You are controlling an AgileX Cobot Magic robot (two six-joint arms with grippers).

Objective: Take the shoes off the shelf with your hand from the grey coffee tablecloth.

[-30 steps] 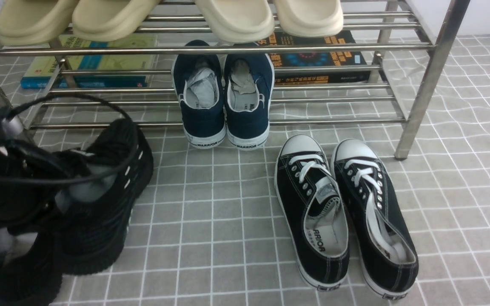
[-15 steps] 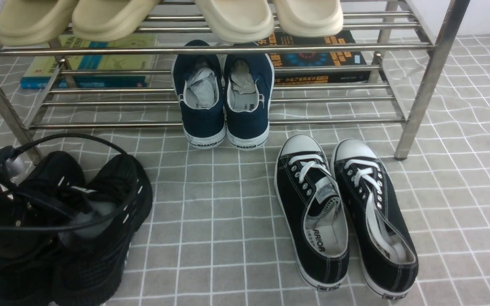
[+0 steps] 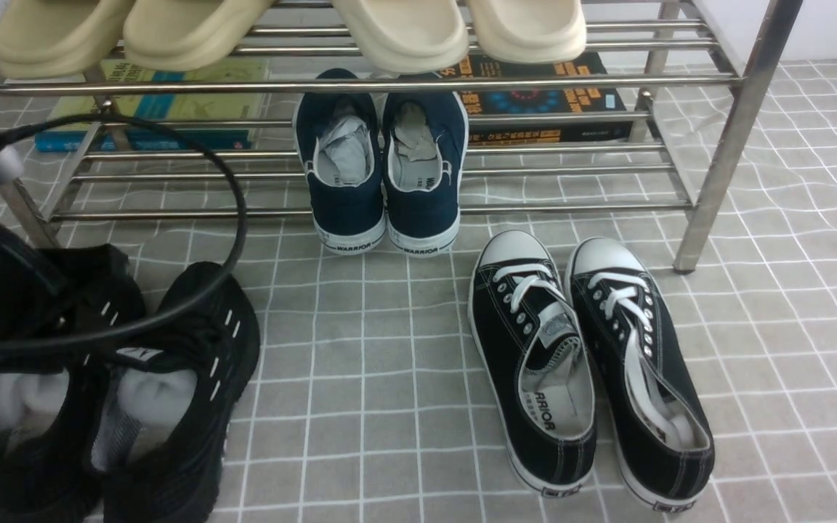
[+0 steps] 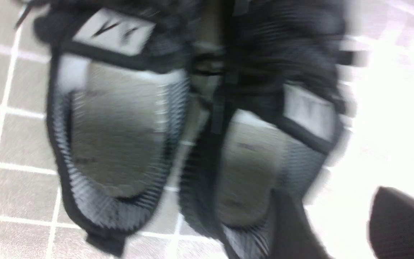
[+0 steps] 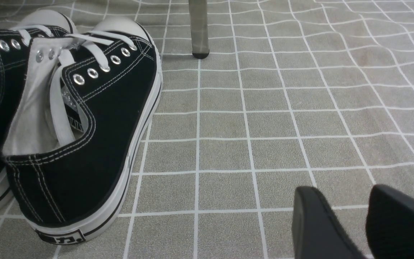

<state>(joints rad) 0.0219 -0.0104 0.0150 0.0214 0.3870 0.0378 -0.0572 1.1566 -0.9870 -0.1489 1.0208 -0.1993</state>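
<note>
Standing apart, the fingers of my left pincer (image 4: 343, 223) grip nothing as I hover by the black knit sneakers (image 3: 135, 407), both down on the grey grid cloth (image 3: 360, 407) in front of the rack's left end! That silver rack (image 3: 360, 211) is my landmark. My black cable (image 3: 240, 211) loops over both knit shoes in the front view, and whether my fingertips brush the shoe beside them is hard to say, the wrist view being rather blurred there. The knit pair sits side by side, heels away from the rack, with white stuffing in the openings!

Over to my right pincer (image 5: 329, 223): open too, nothing between its fingers, above bare cloth at the rack's right-hand side. Near it, in front of the rack, lie the black canvas shoes (image 3: 585, 370), white toe caps toward the tubes and white laces showing!

On the rack's lower tier, at the middle, the navy pair (image 3: 383, 167) pokes its white-edged heels out over the front tube. Behind them, toward the rack's left, is a yellow-green book (image 3: 200, 94); toward its right, a black one (image 3: 542, 105) with orange print. And up on the rack's higher tier, four cream clogs (image 3: 397, 33) in a row!
</note>
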